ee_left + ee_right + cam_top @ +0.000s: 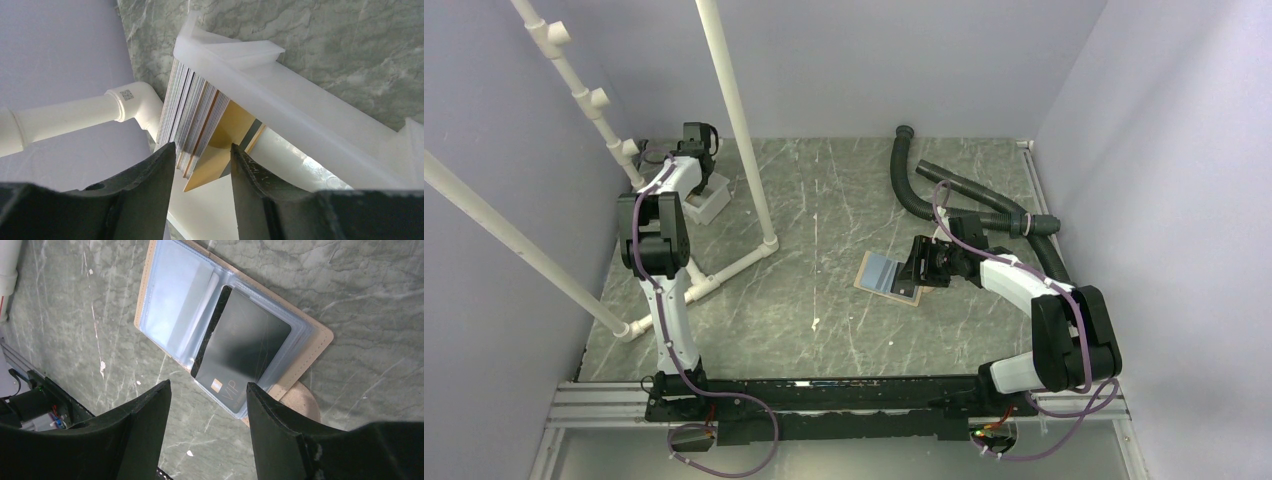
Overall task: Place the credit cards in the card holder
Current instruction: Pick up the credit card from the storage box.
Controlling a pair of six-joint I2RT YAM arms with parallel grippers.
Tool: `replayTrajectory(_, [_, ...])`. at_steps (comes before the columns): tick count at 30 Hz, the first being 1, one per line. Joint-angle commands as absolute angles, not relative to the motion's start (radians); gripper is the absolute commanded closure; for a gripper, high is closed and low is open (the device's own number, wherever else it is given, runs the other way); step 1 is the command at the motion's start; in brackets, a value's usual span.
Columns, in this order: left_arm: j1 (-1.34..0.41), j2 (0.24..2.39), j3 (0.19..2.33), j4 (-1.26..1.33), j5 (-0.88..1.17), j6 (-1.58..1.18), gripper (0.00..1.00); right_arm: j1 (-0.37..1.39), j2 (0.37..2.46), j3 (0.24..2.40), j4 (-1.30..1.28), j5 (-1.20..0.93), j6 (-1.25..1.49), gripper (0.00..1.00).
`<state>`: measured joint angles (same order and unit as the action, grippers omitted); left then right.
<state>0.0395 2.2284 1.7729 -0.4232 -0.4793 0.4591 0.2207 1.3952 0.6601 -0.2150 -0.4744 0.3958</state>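
Left wrist view: the left gripper (202, 150) has its jaws apart around a golden-brown plastic card (220, 140) leaning from the stack of thin plastic cards (190, 110) in the white plastic tray (280, 95), seemingly to pinch it. At centre frame in the top view, the right gripper (207, 390) hangs open over the unfolded tan card holder (310, 347), where a black card (245, 350) sits sleeved.

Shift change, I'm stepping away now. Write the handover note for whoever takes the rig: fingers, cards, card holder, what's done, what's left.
Left gripper: fingers open, straddling the gold card at the end of the card stack in the white tray; no firm grip visible.
Right gripper: fingers open, empty, above the card holder.
Card holder: lies open on the table, clear sleeves up.
Done: black VIP card sits in a sleeve.
Left: grip the gold card, carry it over, slide it into a sleeve; many cards wait in the tray.
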Motion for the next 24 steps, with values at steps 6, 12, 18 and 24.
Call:
replayTrajectory(6, [0.038, 2.151, 1.777, -0.39, -0.513, 0.473, 0.58, 0.224, 1.391, 0.663, -0.17, -0.49, 0.385, 0.41])
replayTrajectory(12, [0.033, 2.14, 1.773, -0.399, -0.514, 0.462, 0.64, 0.225, 1.389, 0.665, -0.172, -0.492, 0.384, 0.41])
replayTrajectory(18, [0.012, 2.109, 1.745, -0.415, -0.512, 0.419, 0.73, 0.225, 1.391, 0.666, -0.169, -0.496, 0.385, 0.41])
replayTrajectory(24, [0.006, 2.089, 1.725, -0.421, -0.521, 0.411, 0.88, 0.224, 1.39, 0.663, -0.166, -0.5, 0.385, 0.41])
